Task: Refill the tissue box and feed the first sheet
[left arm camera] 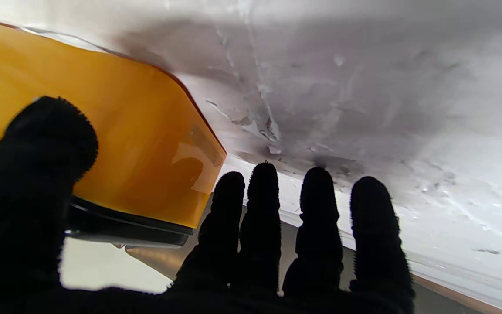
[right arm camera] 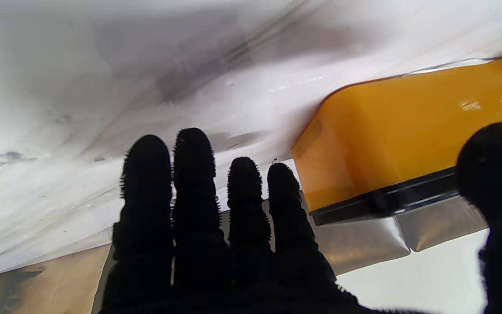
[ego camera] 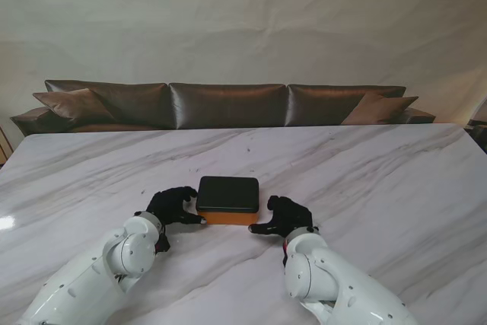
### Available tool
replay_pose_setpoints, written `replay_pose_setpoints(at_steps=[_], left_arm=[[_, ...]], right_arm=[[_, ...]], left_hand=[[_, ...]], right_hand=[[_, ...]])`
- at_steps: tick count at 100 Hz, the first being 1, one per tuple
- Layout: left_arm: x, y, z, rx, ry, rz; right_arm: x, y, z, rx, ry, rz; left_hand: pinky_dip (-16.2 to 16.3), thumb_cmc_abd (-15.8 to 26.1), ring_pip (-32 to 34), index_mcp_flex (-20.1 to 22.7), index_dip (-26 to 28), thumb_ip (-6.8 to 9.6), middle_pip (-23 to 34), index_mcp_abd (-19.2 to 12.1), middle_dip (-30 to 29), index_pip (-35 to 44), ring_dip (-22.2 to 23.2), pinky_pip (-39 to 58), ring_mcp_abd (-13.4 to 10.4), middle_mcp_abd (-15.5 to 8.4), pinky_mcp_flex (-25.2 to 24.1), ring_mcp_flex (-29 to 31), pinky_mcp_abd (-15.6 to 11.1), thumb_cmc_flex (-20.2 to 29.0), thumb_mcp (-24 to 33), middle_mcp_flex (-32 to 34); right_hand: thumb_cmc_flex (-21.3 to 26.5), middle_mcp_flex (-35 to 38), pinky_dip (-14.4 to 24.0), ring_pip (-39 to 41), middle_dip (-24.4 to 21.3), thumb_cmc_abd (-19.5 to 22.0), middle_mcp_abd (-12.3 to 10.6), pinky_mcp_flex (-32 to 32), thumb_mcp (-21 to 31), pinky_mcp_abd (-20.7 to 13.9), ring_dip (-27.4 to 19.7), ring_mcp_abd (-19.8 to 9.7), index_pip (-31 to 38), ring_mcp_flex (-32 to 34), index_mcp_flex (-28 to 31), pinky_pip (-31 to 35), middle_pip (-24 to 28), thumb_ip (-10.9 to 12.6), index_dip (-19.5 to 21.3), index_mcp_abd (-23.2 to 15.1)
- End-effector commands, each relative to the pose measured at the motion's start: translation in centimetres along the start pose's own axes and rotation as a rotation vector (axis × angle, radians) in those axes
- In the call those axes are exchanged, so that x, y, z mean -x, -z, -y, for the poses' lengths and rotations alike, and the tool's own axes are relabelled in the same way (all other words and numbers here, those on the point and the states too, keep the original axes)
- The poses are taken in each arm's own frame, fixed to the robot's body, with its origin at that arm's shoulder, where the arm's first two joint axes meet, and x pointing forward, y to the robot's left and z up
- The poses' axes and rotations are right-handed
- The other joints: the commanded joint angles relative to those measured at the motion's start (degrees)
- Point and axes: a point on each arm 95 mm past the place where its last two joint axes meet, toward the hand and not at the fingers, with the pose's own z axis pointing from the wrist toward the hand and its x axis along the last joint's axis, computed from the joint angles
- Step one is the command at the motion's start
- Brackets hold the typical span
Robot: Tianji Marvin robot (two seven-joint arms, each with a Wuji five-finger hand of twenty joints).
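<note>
Tissue box [ego camera: 227,200] sits between my left hand [ego camera: 172,206] and right hand [ego camera: 284,215]; both spread, gripping nothing.

Glossy orange plastic tissue box [ego camera: 227,218], matt black lid [ego camera: 227,193]; polished marble table [ego camera: 365,173].

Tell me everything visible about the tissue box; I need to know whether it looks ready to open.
The tissue box is a flat, rounded-corner rectangle with a glossy orange body and a dark lid, which sits closed and level. It looks like hard plastic. It lies flat on the marble table, centred in front of me. The left hand flanks its left end and the right hand its right end, fingers spread; whether either touches it cannot be told. No tissue or slot shows.
</note>
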Motion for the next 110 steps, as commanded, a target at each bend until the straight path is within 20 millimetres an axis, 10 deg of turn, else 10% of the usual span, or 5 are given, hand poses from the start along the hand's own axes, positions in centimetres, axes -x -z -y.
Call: replay_pose_setpoints(at_steps=[1, 51, 110], left_arm=[[0.3, 0.1, -2.1, 0.068, 0.009, 0.013], [-0.4, -0.9, -3.3, 0.081, 0.054, -0.024], [-4.2, -0.7, -1.7, -0.062, 0.113, -0.147]], right_arm=[[-0.2, -0.2, 0.5, -0.02, -0.003, 0.004], [-2.9, -0.8, 1.0, -0.005, -0.057, -0.016], [-4.6, -0.1, 0.0, 0.094, -0.171, 0.008]], left_hand=[[1.1, 0.5, -12.4, 0.4, -0.9, -1.3, 1.5, 1.6, -0.6, 0.7, -8.4, -4.7, 3.5, 0.5, 0.3, 1.3, 0.7, -2.7, -1.4, -1.0], [1.4, 2.7, -10.9, 5.1, -0.6, -0.01, 2.1, -0.3, -0.7, 2.5, -8.1, -2.4, 4.0, 0.1, 2.9, 4.6, 0.4, 0.9, -3.2, 4.6], [0.5, 15.3, -4.9, 23.7, 1.7, 1.7, 6.6, -10.5, 1.4, 11.4, -7.4, 2.5, 1.0, -3.6, 8.0, 14.7, -0.2, 10.2, -9.5, 24.5]], right_hand=[[-0.1, 1.1, 1.1, 1.9, 0.8, -1.7, 0.2, 0.1, 0.6, -2.0, 0.8, -0.9, 0.9, 0.6, 0.6, 0.9, 0.8, 1.6, 0.2, 0.5], [6.0, 4.7, 1.2, 3.3, 2.2, -2.2, -1.0, 1.2, -1.5, -2.0, 1.1, -1.1, 3.4, 2.3, 3.6, 2.7, 2.5, 2.7, 1.0, -1.3], [17.0, 19.2, 1.0, 7.2, 4.6, -3.6, -4.8, 5.9, -6.9, -1.9, 1.7, -1.4, 11.2, 11.9, 17.8, 7.2, 5.6, 0.7, 4.1, -10.6]])
